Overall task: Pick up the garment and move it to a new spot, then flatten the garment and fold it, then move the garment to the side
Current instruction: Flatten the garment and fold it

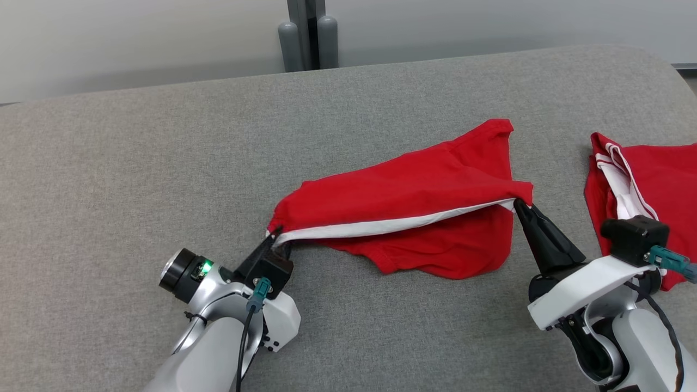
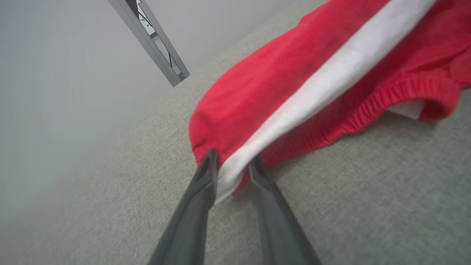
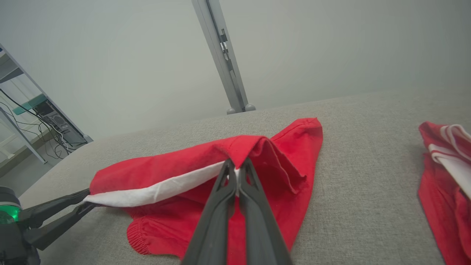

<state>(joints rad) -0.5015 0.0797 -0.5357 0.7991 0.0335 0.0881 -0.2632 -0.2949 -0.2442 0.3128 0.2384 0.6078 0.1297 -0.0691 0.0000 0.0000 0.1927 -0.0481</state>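
Right claw (image 3: 235,165) pinches red garment (image 3: 294,147) at edge.

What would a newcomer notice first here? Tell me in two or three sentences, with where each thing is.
First, the red garment with its white band, stretched across the middle of the grey table. The right claw is shut on its right corner, while the left claw has its fingers either side of the left tip. A second red garment lies at the table's right edge.
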